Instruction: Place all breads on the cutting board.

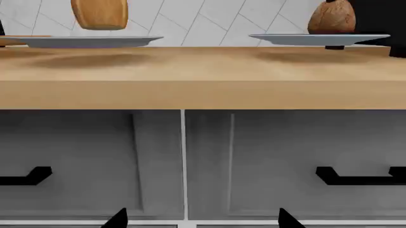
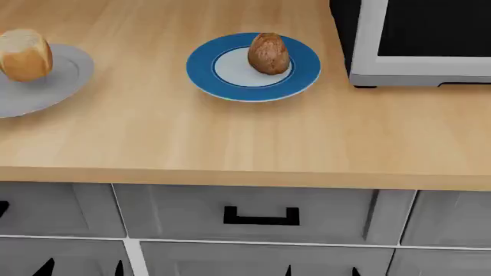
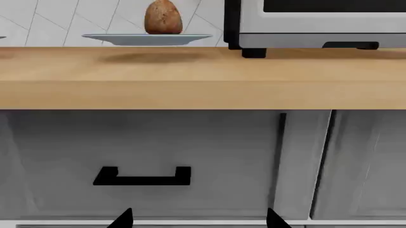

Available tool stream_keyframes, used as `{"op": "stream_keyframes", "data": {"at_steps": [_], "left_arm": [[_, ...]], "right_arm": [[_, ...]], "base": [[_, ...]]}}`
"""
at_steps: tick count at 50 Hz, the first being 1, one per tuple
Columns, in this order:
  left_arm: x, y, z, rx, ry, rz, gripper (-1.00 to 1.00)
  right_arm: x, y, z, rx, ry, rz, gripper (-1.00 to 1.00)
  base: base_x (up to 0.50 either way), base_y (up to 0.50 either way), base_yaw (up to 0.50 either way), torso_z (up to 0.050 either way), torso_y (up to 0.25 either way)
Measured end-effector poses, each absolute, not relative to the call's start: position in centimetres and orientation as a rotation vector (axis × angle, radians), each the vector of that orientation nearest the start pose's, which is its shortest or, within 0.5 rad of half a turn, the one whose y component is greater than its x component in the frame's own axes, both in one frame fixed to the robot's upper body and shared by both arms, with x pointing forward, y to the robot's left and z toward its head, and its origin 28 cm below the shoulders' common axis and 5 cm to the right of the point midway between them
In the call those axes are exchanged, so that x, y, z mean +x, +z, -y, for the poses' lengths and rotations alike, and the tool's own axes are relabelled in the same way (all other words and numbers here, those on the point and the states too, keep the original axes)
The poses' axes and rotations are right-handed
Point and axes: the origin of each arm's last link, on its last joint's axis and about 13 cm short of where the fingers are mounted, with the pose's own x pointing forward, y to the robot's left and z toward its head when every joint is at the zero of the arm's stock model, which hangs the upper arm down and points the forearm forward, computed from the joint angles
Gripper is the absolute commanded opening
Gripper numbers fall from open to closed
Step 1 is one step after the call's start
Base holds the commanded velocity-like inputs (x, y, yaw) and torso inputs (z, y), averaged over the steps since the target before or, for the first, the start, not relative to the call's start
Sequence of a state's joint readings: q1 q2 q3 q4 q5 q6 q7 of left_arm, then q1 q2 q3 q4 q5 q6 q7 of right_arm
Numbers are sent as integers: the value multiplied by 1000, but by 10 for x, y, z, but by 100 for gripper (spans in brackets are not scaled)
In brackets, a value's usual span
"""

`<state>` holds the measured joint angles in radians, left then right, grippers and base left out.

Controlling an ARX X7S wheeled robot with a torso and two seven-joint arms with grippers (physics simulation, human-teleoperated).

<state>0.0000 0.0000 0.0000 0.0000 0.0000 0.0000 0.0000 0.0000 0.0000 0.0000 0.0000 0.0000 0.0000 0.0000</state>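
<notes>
The golden bread [image 2: 25, 54] with a pale face stands on a grey plate [image 2: 73, 72] at the counter's left; it also shows in the left wrist view [image 1: 100, 14]. The darker egg-shaped bread [image 2: 268, 53] stands upright on a blue-rimmed plate [image 2: 201, 68] mid-counter, and the right wrist view catches it too [image 3: 163, 17]. A thin brown strip [image 1: 11, 41] behind the grey plate may be the cutting board; I cannot tell. My left gripper [image 2: 82, 268] and right gripper [image 2: 321, 270] hang open and empty below the counter edge, facing the drawers.
A silver microwave [image 2: 422, 43] occupies the counter's right rear. The light wood countertop [image 2: 230, 144] overhangs grey drawer fronts with black handles [image 2: 261, 217]. A tiled wall stands behind the plates.
</notes>
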Motion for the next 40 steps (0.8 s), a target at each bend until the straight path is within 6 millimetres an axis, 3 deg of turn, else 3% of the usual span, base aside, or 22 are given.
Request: {"op": "stream_keyframes", "data": {"at_steps": [17,21,29,40], "left_arm": [[210,13,-206,12,-4,-10,100],[207,16,-206,30,-11,8,100],[200,34,-209,60,-20,49,100],[193,72,-217,79,-30,87,100]], "right_arm": [[209,13,98,18,-4,-5,100],[208,15,98,24,-4,-5,100],[203,28,98,6,5,0,100],[198,60,101,-33,27,20,100]], "base": [[0,0,0,0,0],[0,0,0,47,90],[0,0,0,49,67],[0,0,0,49,67]]}}
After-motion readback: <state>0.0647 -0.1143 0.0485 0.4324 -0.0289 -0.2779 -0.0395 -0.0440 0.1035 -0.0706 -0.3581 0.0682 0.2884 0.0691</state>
